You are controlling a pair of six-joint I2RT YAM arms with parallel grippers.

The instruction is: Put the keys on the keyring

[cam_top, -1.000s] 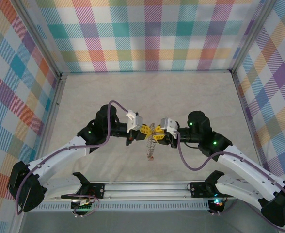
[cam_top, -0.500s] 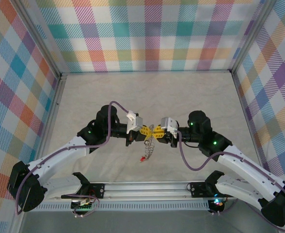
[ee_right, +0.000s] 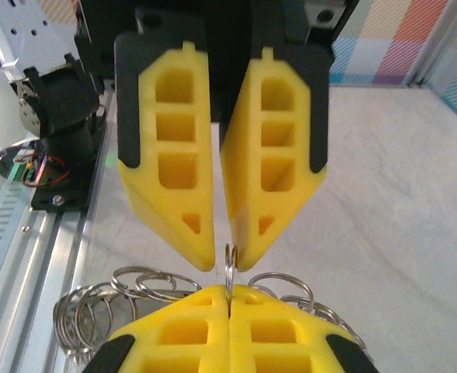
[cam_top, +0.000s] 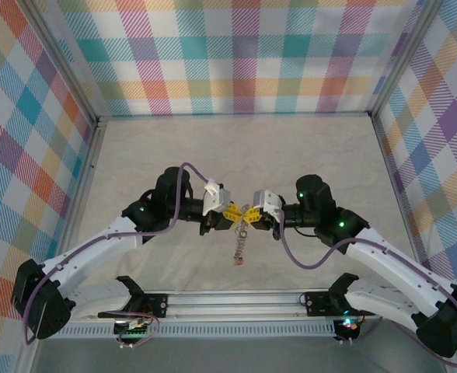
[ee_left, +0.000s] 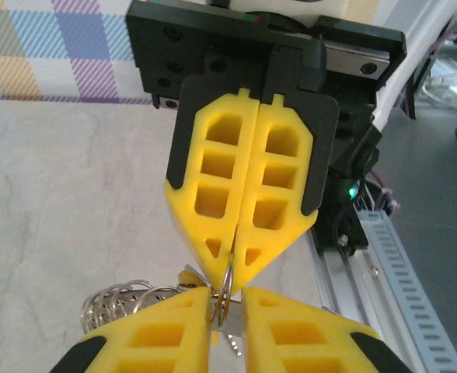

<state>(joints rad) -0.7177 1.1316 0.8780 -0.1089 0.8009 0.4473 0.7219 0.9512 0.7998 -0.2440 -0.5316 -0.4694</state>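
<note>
Threading is judged in hand: above the table's (cam_top: 236, 148) near middle the keyring (cam_top: 242, 241) is pinched by the closed right end effector (ee_right: 228, 299), and closing of the slightly parted left end effector (ee_left: 225, 311) around it is called for next.

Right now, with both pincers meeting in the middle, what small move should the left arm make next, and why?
Probably close the left pincer on the keyring. Its fingers stand apart with the ring's thin edge between them, while the right pincer is already shut on that ring. The bunch of smaller rings hangs below them.
</note>
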